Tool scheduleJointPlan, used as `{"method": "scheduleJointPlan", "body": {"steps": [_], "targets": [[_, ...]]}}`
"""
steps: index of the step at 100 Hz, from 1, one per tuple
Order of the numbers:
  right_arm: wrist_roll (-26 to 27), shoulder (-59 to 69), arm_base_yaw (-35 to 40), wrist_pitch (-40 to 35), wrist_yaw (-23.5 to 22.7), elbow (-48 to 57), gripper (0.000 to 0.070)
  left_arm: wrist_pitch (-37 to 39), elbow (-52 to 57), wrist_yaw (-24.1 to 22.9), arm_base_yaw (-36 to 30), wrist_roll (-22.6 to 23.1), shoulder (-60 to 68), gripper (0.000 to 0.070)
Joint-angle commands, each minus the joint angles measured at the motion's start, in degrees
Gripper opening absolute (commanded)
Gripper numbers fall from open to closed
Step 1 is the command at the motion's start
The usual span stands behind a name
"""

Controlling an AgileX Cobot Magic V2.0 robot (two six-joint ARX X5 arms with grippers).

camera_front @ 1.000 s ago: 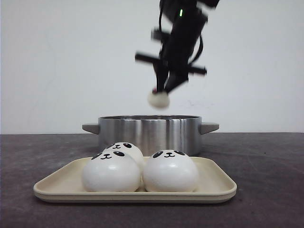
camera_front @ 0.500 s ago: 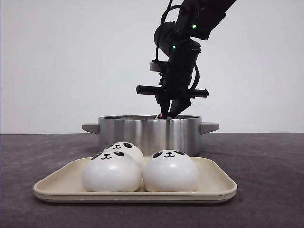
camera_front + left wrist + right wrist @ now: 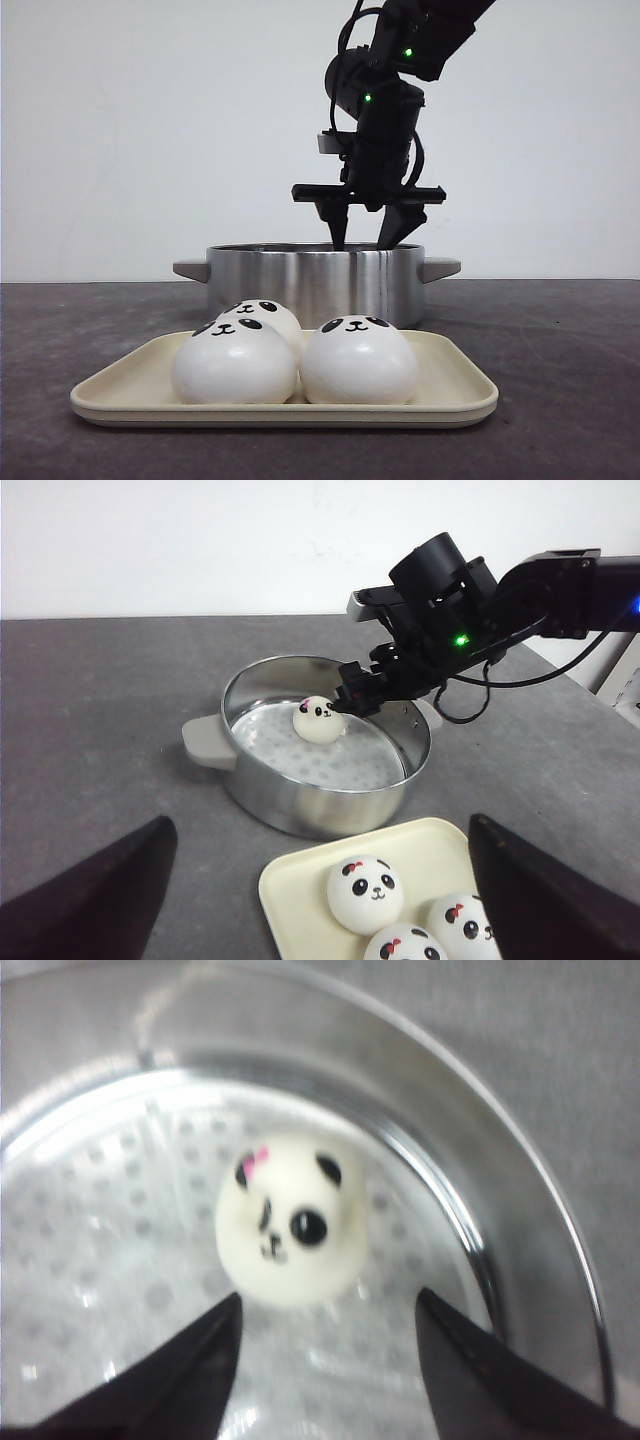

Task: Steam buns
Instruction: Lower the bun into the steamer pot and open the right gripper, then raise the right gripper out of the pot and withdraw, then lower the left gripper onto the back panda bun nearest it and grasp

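One white panda-faced bun (image 3: 292, 1220) lies on the perforated plate inside the steel pot (image 3: 315, 282), also seen as the bun (image 3: 318, 720) in the left wrist view. My right gripper (image 3: 363, 240) hangs just over the pot's rim, open, its fingers apart on either side of that bun without touching it. Three more buns sit on the cream tray (image 3: 455, 385): one at front left (image 3: 235, 362), one at front right (image 3: 358, 360), one behind (image 3: 265, 315). My left gripper (image 3: 320, 825) is open and empty, held back from the tray and pot.
The pot has grey side handles (image 3: 190, 269) and stands just behind the tray on a dark grey table (image 3: 560, 360). A white wall is behind. The right arm (image 3: 520, 590) reaches over the pot from the right.
The right gripper came down from above the pot with a bun in it, lowered it inside, then opened. The bun now lies free on the steamer plate.
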Motion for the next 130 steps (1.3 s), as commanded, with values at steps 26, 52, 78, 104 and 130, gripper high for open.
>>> {"method": "scheduleJointPlan", "body": {"steps": [26, 52, 78, 104, 130], "targets": [[-2.62, -19.96, 5.33, -7.50, -0.83, 2.51, 0.0014, -2.10, 0.39, -0.24, -0.22, -0.50, 7.65, 0.0438], [-8.48, -39.78, 17.18, -7.52, 9.55, 2.51, 0.0013, -1.99, 0.46, 1.64, -2.99, 3.08, 21.38, 0.0700], [-9.38, -51.17, 23.87, -13.70, 19.80, 2.51, 0.0014, 2.27, 1.18, 1.51, -9.35, -1.42, 35.74, 0.0700], [-7.10, -55.19, 23.93, -21.22, 24.70, 2.49, 0.0014, 4.92, 6.93, 0.42, -13.31, -7.17, 49.86, 0.0633], [-4.00, -56.13, 24.11, -22.62, 24.63, 2.49, 0.0014, 4.26, 16.17, -0.46, -16.06, -7.13, 62.38, 0.0638]]}}
